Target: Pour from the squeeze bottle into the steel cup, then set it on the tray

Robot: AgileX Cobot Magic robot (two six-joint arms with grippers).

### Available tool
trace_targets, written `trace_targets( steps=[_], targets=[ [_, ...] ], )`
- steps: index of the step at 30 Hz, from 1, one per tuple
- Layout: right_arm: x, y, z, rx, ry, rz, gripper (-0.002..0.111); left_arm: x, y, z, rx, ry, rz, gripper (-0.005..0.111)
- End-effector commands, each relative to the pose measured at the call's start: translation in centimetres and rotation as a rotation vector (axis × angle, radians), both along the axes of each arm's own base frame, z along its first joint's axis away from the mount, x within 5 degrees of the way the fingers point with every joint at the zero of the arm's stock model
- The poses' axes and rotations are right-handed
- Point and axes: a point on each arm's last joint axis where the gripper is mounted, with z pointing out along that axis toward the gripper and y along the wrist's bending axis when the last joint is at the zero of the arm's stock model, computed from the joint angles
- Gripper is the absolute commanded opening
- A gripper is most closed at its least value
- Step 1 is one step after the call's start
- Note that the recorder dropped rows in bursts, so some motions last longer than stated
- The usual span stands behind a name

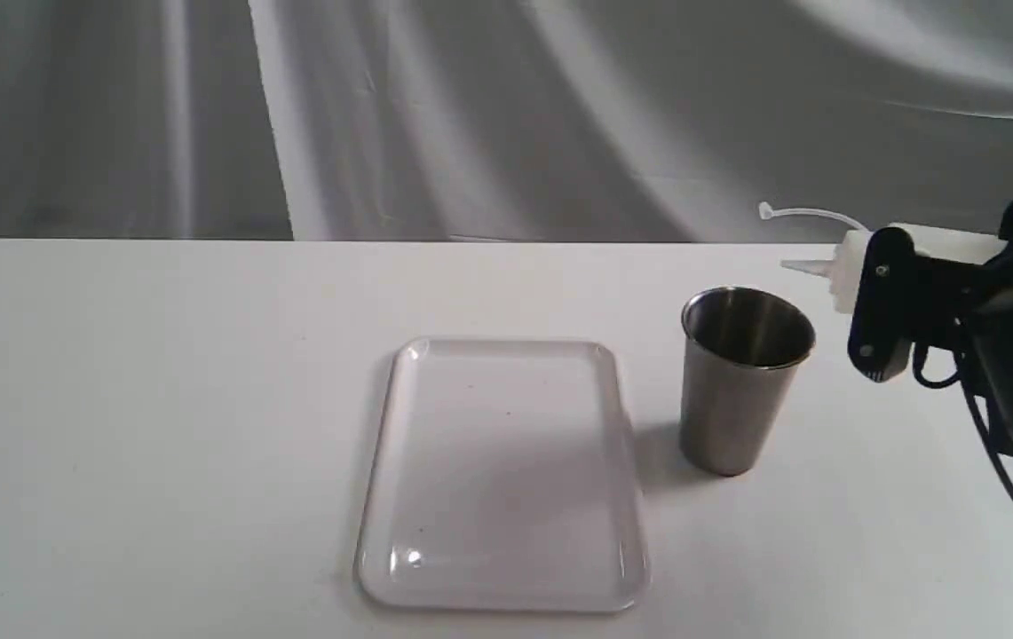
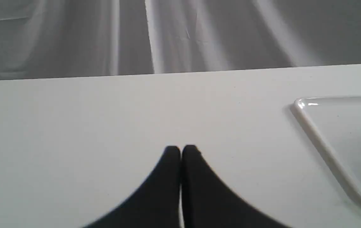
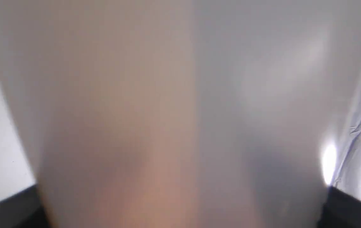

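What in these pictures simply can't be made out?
Squeeze bottle body: exterior view, hidden behind the right gripper; right wrist view, a close blur.
Steel cup contents: exterior view, its bottom hidden by its own wall.
Tray: left wrist view, cut off by the edge.
Left gripper: outside the exterior view.

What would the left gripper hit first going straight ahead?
The way looks free: the left gripper points over the bare table toward the grey backdrop, and the tray lies off that line. Depth is unclear.
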Motion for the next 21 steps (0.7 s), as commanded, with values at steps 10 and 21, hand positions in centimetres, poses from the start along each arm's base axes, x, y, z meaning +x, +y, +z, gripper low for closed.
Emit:
trace_targets(
  steps=[10,21],
  targets=[
    [1.5,0.8,3.2,-0.188,0.011,0.065,0.000,0.0,0.0,-0.1,-0.003,-0.006,-0.006,0.000],
    [1.8,0.8,3.6,-0.261,0.062,0.100,0.000,0.0,0.0,-0.1,-0.006,-0.006,-0.005,0.000]
  ],
)
